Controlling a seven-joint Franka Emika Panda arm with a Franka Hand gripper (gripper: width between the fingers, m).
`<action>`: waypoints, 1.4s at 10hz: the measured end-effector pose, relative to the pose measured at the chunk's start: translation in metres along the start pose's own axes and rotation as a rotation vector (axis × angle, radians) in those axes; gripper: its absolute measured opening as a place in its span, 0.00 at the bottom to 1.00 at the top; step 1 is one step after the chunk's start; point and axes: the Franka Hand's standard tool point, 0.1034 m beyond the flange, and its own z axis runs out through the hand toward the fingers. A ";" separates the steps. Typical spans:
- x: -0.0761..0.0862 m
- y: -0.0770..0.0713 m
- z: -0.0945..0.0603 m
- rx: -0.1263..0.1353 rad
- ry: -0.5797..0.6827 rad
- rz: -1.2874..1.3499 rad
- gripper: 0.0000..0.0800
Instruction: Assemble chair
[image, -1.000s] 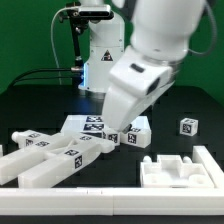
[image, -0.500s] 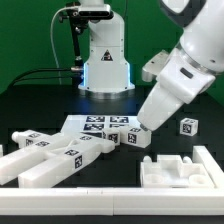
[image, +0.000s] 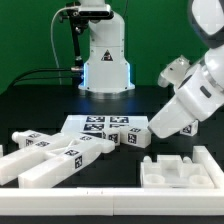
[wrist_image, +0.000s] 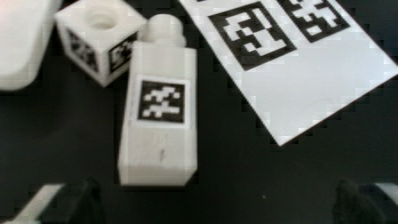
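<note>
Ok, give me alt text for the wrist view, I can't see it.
A white chair bar with one square tag lies on the black table under the open pincer. Near one end sit a small tagged block with a hole and the marker board.

The arm (image: 203, 88) is glossy white, built of thick rounded shells with smooth, swollen joints and narrow dark seams between the segments. Its base column (image: 106, 52), at the far middle of the scene, is a white tapering tower. A band of blue light (image: 92, 72) glows near the column's foot. Dark cables (image: 32, 72) run off from the foot toward the exterior view's left. The hand (image: 163, 122) is a white, boxy block. Its fingertips (wrist_image: 50, 205) show dark and blurred in the wrist view.
</note>
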 end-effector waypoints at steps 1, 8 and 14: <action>0.000 0.004 0.001 0.001 0.002 0.008 0.81; -0.005 0.026 0.015 -0.024 0.097 0.153 0.81; -0.001 0.028 0.019 0.004 0.096 0.209 0.81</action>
